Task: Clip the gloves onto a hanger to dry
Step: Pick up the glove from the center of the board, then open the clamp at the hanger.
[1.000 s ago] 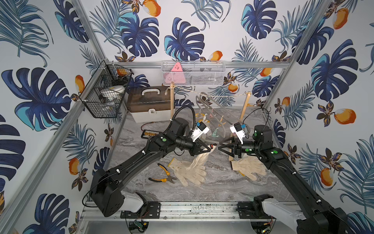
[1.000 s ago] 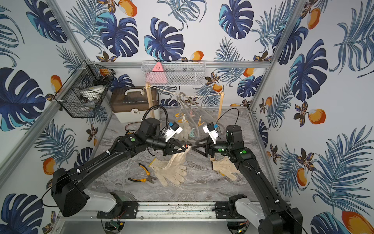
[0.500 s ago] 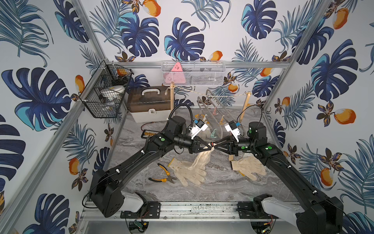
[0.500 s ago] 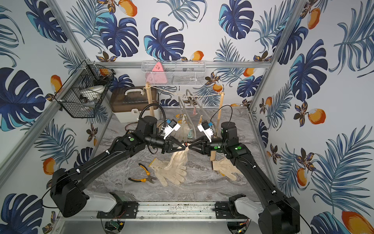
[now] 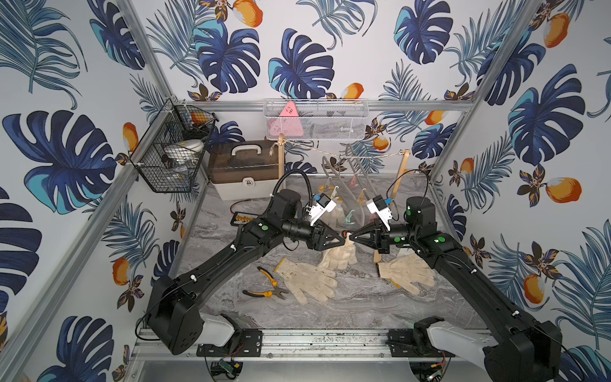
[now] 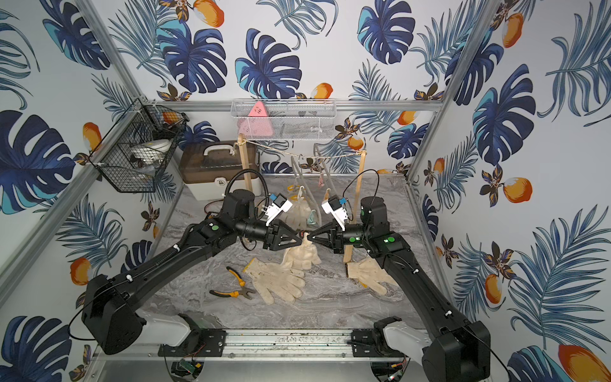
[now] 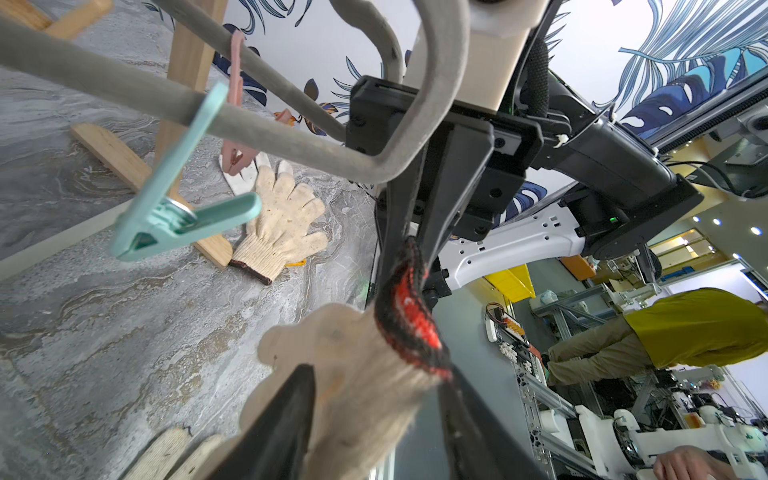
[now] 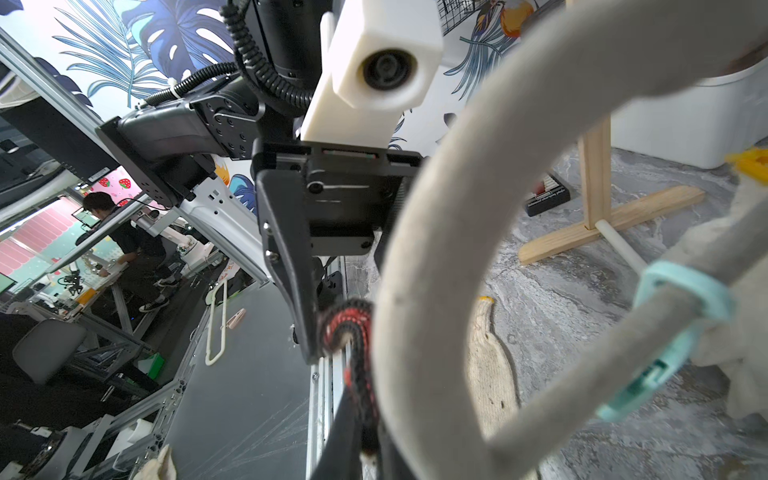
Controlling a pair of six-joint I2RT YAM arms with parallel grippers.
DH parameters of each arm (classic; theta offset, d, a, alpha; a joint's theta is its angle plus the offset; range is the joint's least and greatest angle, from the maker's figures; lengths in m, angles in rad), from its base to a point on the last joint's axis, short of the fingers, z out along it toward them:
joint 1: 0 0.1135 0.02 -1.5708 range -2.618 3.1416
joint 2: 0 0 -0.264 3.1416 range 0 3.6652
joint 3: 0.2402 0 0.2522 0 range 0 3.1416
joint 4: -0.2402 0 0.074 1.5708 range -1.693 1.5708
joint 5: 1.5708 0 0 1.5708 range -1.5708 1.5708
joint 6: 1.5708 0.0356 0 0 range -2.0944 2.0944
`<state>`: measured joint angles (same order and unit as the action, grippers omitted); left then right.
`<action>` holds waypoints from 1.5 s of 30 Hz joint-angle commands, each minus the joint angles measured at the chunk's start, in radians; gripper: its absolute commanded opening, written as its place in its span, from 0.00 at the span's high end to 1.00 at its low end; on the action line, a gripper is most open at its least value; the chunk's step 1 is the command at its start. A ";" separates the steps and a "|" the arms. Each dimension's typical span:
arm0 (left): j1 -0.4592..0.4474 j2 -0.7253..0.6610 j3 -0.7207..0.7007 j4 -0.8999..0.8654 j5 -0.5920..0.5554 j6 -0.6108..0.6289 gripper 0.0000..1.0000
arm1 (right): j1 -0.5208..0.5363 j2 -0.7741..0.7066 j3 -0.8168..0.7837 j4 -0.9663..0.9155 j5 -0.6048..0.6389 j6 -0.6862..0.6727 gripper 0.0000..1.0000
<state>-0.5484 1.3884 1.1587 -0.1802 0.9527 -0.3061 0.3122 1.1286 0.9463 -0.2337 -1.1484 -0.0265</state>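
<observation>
Gloves lie about the counter (image 5: pixel 350 311), and the held glove (image 5: pixel 340 257) hangs over its centre, fingers drooping. The right hand (image 5: pixel 351 238) is closed tight on the red-and-black cuff edge, as the left wrist view shows. The left hand (image 5: pixel 342 241) has its jaws apart on either side of the same cuff and grips nothing. It reads as a pass from arm to arm, so the cuff goes up first and one hand is free to squeeze a clip. The hanger (image 7: pixel 291 143) hangs from twine at 12 o'clock of the grip, and its teal clip (image 7: pixel 178 220) sits shut and empty close by. A hung glove (image 6: pixel 299 213) seems already pegged at 11 o'clock, though the left wrist camera partly hides it. A spread glove (image 5: pixel 310 281) lies flat at 7 o'clock and a far glove (image 5: pixel 406 273) at 4 o'clock, both waiting. Pliers (image 5: pixel 264 293) lie at 8 o'clock and a toolbox (image 5: pixel 244 165) at 10 o'clock, both well clear. The likely trouble is crowding: the hanger's grey bar curls right past both sets of fingertips, and a wooden post (image 5: pixel 401 172) stands just beside the right arm at 2 o'clock.
</observation>
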 commanded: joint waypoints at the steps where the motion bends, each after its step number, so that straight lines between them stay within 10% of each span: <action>1: 0.012 -0.023 0.018 -0.056 -0.045 0.089 0.32 | 0.000 -0.016 0.030 -0.164 0.104 -0.116 1.00; 8: 0.018 0.015 0.129 -0.269 -0.367 0.374 0.22 | 0.001 -0.052 0.027 -0.325 0.360 -0.208 1.00; 26: -0.182 0.161 0.181 -0.010 -0.648 0.674 0.18 | -0.001 -0.055 0.031 -0.354 0.584 -0.234 1.00; 37: -0.283 0.210 0.154 0.209 -0.940 0.740 0.22 | -0.002 -0.061 0.042 -0.336 0.576 -0.230 1.00; 45: -0.282 0.221 0.154 0.273 -0.902 0.664 0.32 | -0.006 -0.058 0.049 -0.350 0.582 -0.255 1.00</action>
<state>-0.8364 1.6066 1.3071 -0.0078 0.1097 0.3977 0.3058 1.0710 0.9878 -0.5369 -0.5117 -0.2565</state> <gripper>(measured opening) 0.688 0.090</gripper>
